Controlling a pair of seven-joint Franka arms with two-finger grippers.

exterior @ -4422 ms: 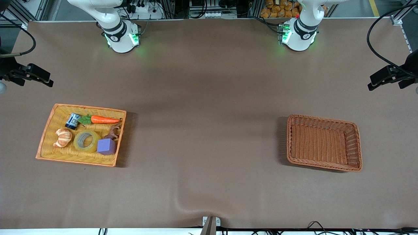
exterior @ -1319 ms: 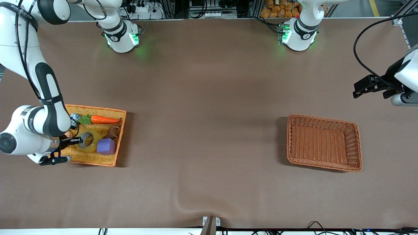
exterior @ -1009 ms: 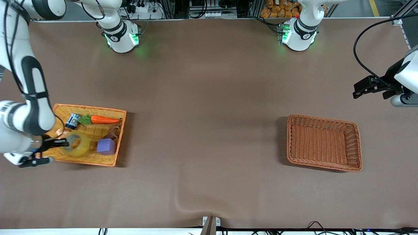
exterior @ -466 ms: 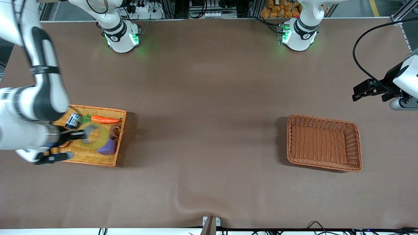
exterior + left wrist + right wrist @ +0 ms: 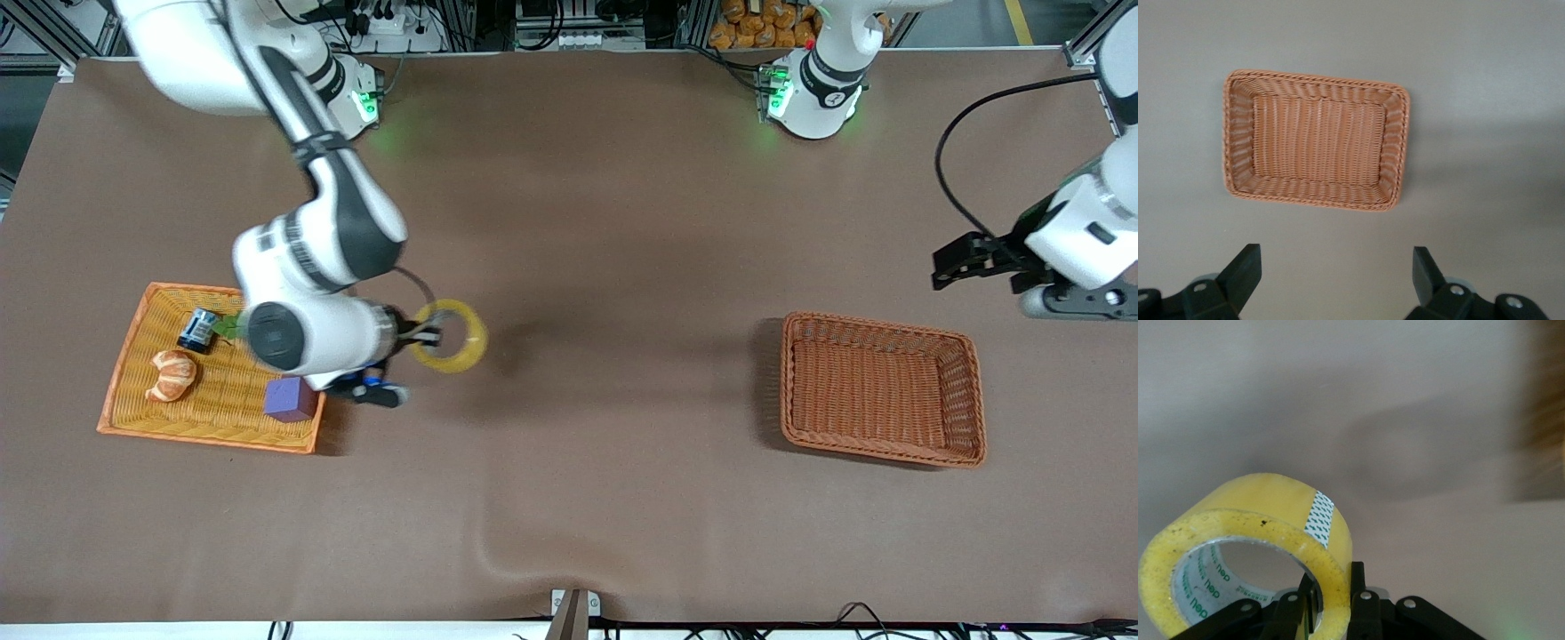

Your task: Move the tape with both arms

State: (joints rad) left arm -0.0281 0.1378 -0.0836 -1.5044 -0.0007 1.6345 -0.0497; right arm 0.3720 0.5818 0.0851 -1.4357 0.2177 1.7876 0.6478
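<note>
A robotics lab is showing: brown-covered worktable (image 5: 569,222), aluminium framing (image 5: 1089,36), cables (image 5: 853,613) trailing, two green-lit white arm bases (image 5: 333,107).

The tape (image 5: 1251,540) looks like glossy yellowish translucent plastic film, slightly speckled along its edge, wound on a pale printed core. The right gripper (image 5: 1331,603) pinching its wall is matt black plastic with small metal screws. The brown basket (image 5: 1315,139) is tightly woven wicker, ribbed and rough; the orange basket (image 5: 133,418) is a finer, lighter weave. The table (image 5: 569,222) carries a matt brown covering, smooth but rippled near the front camera. The left gripper (image 5: 1335,280) has matt black fingers.
</note>
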